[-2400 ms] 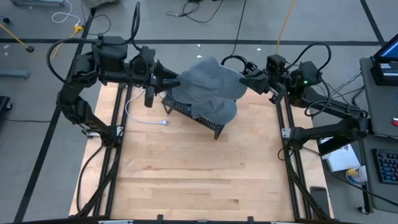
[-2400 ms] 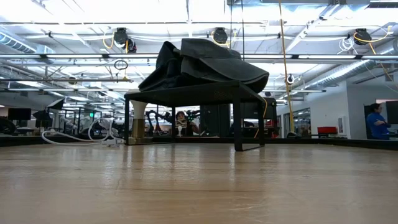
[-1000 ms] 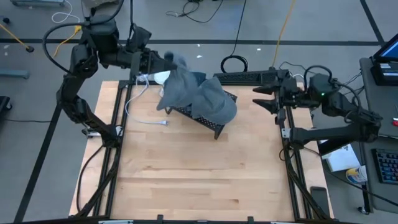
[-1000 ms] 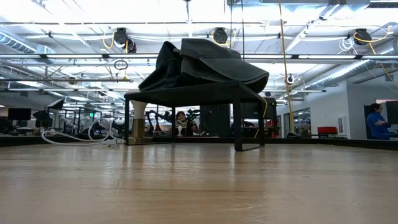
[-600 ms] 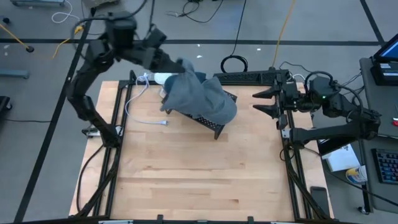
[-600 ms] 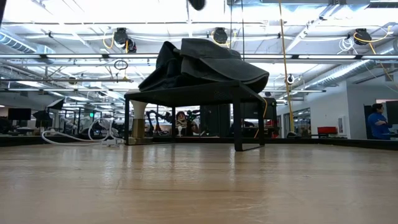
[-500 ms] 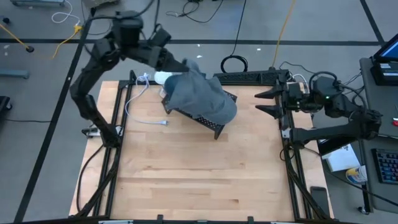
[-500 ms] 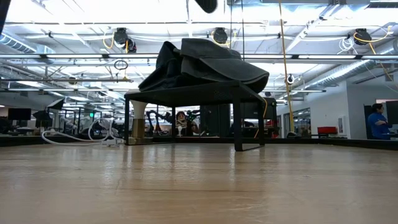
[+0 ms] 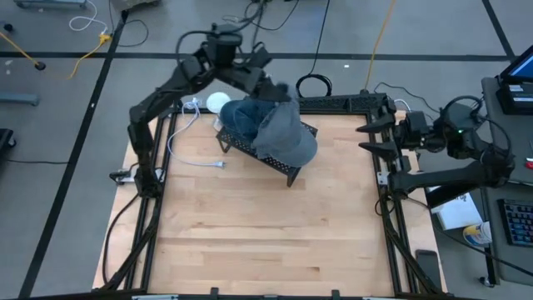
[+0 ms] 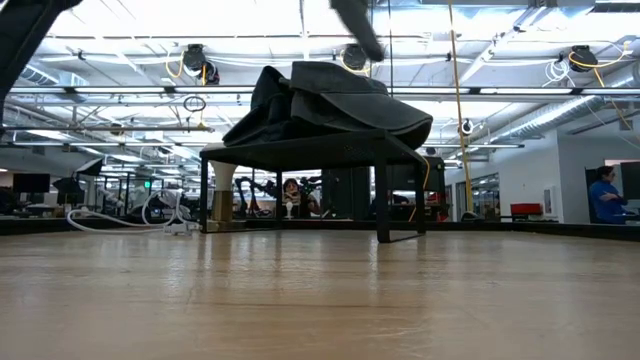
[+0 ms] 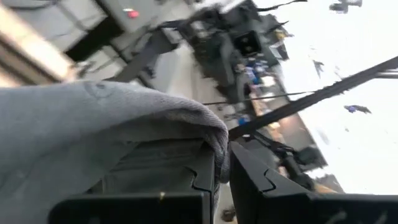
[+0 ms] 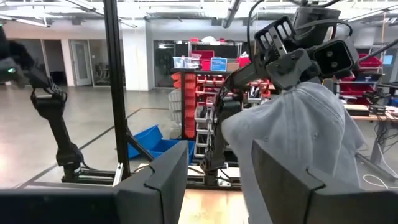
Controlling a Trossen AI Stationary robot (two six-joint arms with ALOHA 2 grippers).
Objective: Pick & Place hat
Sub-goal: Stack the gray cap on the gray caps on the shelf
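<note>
Over the far side of the counter (image 9: 250, 242): the left end effector (image 9: 281, 88) is closed on a fold of the grey hat (image 9: 279, 133), pinching its far edge.
Hat position: hanging in the air high above a small black stand (image 9: 287, 167) near the counter's far edge; other hats rest on the stand while this one is held up by the grip.
Reason for the hold: pinching the rim keeps the hat up clear of the stand while it is carried.
Left wrist view: grey cloth (image 11: 93, 124) lies squeezed between the two dark fingers (image 11: 205, 180), confirming the pinch.
Right end effector (image 9: 373, 137): open and empty, waiting at the counter's right edge, well apart from the hat.
Other items: a white cable (image 9: 187, 146) and a white round object (image 9: 218, 102) lie beside the stand.
Hard to make out: the low view shows the other hats as a dark heap; the placing spot is not evident.
</note>
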